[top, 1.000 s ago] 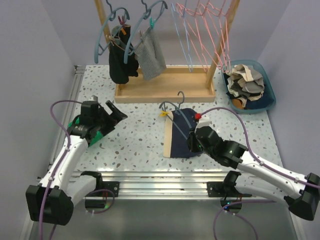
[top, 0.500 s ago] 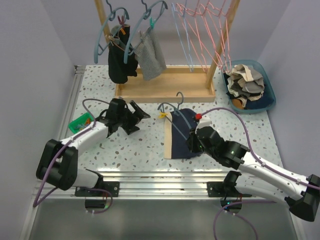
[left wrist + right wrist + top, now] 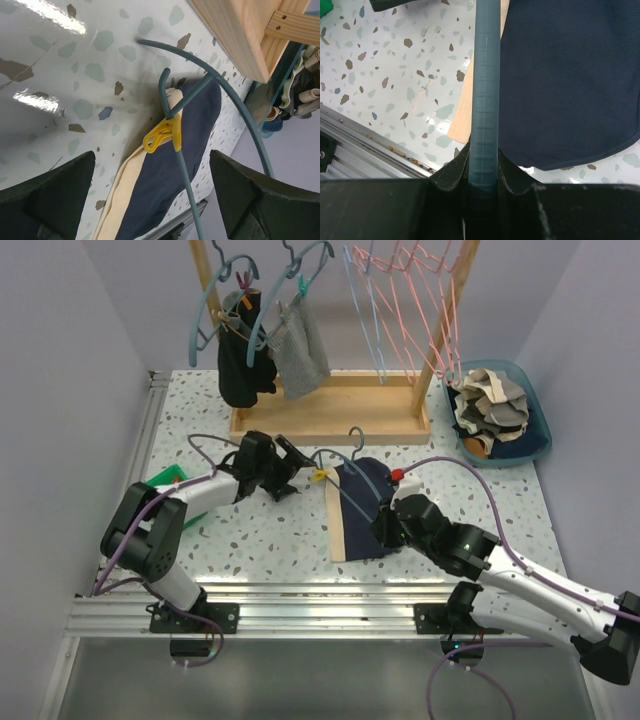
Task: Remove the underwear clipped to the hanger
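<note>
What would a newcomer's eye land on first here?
The navy underwear lying mid-table on a blue hanger, pinned by a bright yellow clip. The right gripper is clamped on the hanger's bar, while the left gripper gapes open just left of the clip.

Navy-and-cream underwear [image 3: 362, 505], teal hanger [image 3: 484, 100], yellow clip [image 3: 162, 136], speckled table [image 3: 260, 532].

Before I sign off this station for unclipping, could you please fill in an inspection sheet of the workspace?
Surface: speckled table, no spills seen.
Job's things: navy underwear lying flat, clipped to teal hanger by yellow clip.
Clutter: green object at left side.
Grippers: left gripper open near yellow clip; right gripper shut on hanger.
Cables: purple cables arching over arms.
Surroundings: wooden rack with hung clothes; basket of laundry.
</note>
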Available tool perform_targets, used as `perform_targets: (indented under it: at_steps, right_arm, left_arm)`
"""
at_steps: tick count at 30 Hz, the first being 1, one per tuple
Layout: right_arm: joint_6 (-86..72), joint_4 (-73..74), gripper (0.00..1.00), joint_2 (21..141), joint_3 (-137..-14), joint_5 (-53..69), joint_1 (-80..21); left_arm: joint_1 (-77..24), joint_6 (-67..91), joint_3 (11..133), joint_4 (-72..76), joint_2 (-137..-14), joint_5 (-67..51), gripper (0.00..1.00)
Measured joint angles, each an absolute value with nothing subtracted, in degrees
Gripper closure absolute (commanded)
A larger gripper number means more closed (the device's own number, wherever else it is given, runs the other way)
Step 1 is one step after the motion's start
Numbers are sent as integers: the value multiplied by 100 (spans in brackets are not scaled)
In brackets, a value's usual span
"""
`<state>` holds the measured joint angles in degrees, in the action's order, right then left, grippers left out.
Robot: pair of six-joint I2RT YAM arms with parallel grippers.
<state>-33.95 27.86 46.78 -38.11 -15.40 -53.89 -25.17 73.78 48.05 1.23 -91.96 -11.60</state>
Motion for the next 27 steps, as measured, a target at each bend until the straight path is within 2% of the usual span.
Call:
perform_targets:
  at_steps: [11,13,18,27]
  right_arm:
    - [-3398,2777,100,4676,-3811,-1544,-5389]
    - [-3398,2775,100,4676,-3811,-1546,-5389]
    - [-3406,2759,100,4676,-3811,-1546,-5389]
    - [-3409,2759,100,4604,-3811,-1551,-5389]
  left_arm:
    - [-2751,7876,5310,220,-9915,-1330,0]
    - [-2781,7970,5308,224,-10012,-1378,2]
    - [-2794,8110,5301,276,-10062,-1413,14]
    - [-2794,8237,5332,482,-10272,-1415,46]
